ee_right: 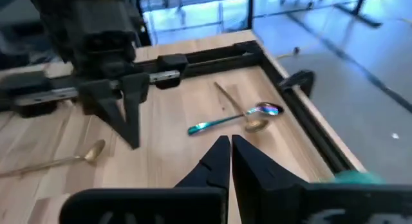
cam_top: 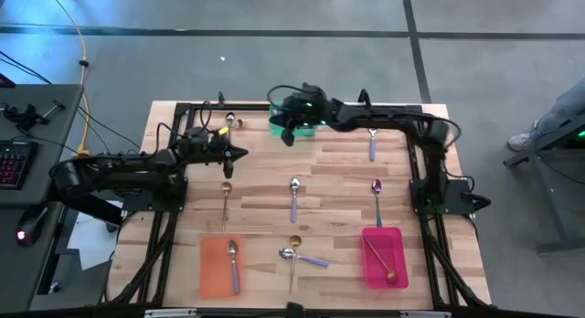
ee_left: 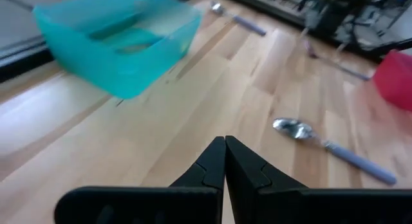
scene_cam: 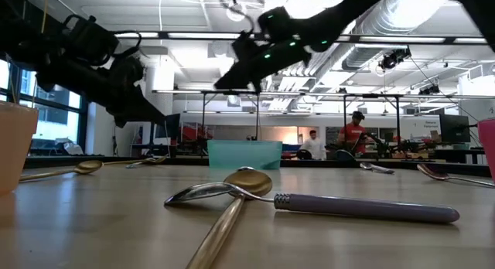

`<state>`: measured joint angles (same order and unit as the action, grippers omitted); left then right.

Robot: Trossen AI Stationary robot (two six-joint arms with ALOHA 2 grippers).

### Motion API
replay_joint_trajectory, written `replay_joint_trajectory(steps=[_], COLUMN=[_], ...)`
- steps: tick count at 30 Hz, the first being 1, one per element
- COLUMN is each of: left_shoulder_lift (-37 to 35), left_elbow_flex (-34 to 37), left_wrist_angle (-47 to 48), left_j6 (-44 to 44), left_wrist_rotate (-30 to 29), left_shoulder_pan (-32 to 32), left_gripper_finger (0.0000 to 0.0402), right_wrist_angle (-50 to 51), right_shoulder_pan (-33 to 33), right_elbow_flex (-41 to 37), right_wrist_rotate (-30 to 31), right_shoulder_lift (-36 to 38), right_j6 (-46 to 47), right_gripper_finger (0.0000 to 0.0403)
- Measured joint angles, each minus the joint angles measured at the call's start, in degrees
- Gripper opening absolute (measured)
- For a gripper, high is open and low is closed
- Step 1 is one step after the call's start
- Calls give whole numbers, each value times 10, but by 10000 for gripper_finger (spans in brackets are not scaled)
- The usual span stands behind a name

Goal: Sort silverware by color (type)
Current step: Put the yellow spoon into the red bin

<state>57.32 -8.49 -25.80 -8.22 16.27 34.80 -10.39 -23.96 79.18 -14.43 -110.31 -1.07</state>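
- the landmark here is the teal rectangular plastic tray (cam_top: 291,124) at the far edge of the light wooden slatted table (cam_top: 338,185).
- the right gripper (cam_top: 290,135) hangs right at the near left corner of that teal tray, its two dark fingers pressed together with nothing between them; in its wrist view the closed tips (ee_right: 230,145) point toward the far left corner of the table.
- the left gripper (cam_top: 239,153) sits to the left of the teal tray and a little nearer, also pinched shut and empty (ee_left: 224,147).
- left of the teal tray, by the black frame, lie an iridescent purple-blue spoon with a greenish handle (ee_right: 232,118) and a small gold spoon (ee_right: 239,108); the two seem to cross or touch, though it is hard to tell.
- right of the teal tray lies a silver spoon with a lavender handle (cam_top: 372,144).
- nearer than the teal tray, in a row across mid-table, are a gold spoon (cam_top: 225,197), a silver lavender-handled spoon (cam_top: 293,197) and a purple iridescent spoon (cam_top: 377,199).
- further toward the near edge, a flat orange tray (cam_top: 216,268) holds a silver lavender-handled spoon (cam_top: 234,263).
- a pink tray (cam_top: 395,240) holds a copper spoon (cam_top: 380,263).
- between those two trays a silver lavender-handled spoon (scene_cam: 325,202) lies across a gold spoon (scene_cam: 232,211).
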Motion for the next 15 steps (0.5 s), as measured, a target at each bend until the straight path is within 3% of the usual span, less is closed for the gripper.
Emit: replay_joint_trajectory(steps=[9, 15], left_shoulder_lift=[3, 40], left_elbow_flex=[-121, -255], left_wrist_angle=[255, 499], left_j6=[86, 99], left_wrist_rotate=[-26, -132], left_shoulder_pan=[28, 68], left_gripper_finger=[0, 0], right_wrist_angle=[-35, -115], right_shoulder_pan=[26, 31], right_elbow_flex=[-221, -370], right_wrist_rotate=[71, 83], right_shoulder_lift=[196, 309], right_j6=[11, 19], right_gripper_finger=[0, 0])
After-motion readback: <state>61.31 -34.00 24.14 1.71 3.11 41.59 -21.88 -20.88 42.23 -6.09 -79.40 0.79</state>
